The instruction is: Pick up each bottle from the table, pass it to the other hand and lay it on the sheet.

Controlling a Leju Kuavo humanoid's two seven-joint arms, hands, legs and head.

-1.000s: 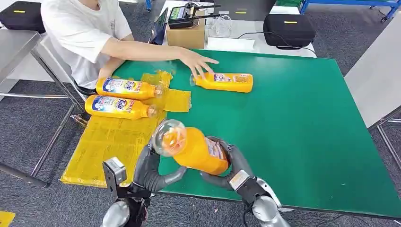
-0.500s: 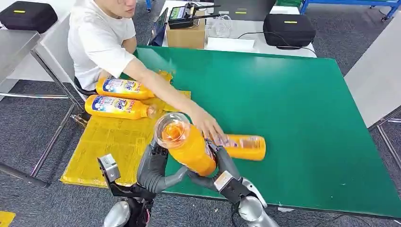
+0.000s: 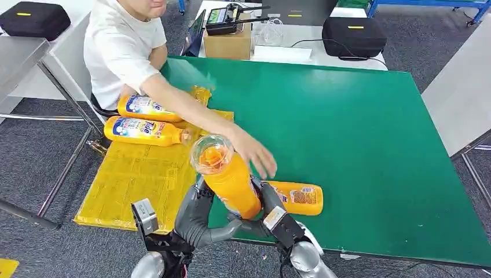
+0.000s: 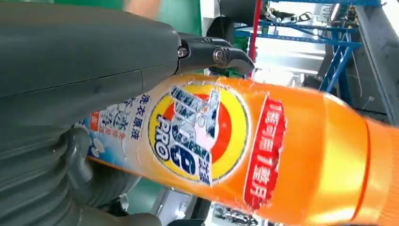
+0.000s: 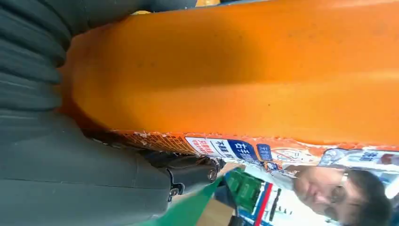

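Both hands at one bottle point(image 3: 228, 179) at lower centre: left hand point(image 3: 194, 214) is open beside it, right hand point(image 3: 269, 211) has fingers wrapped round its lower body. Long axis near upright, cap toward camera. Sheet point(image 3: 133, 174) lies left, nearer left hand.

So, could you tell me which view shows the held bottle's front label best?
The left wrist view: the held bottle turns its round logo label squarely to the camera. The head view shows mostly its clear cap end; the right wrist view shows its plain orange side and a label edge.
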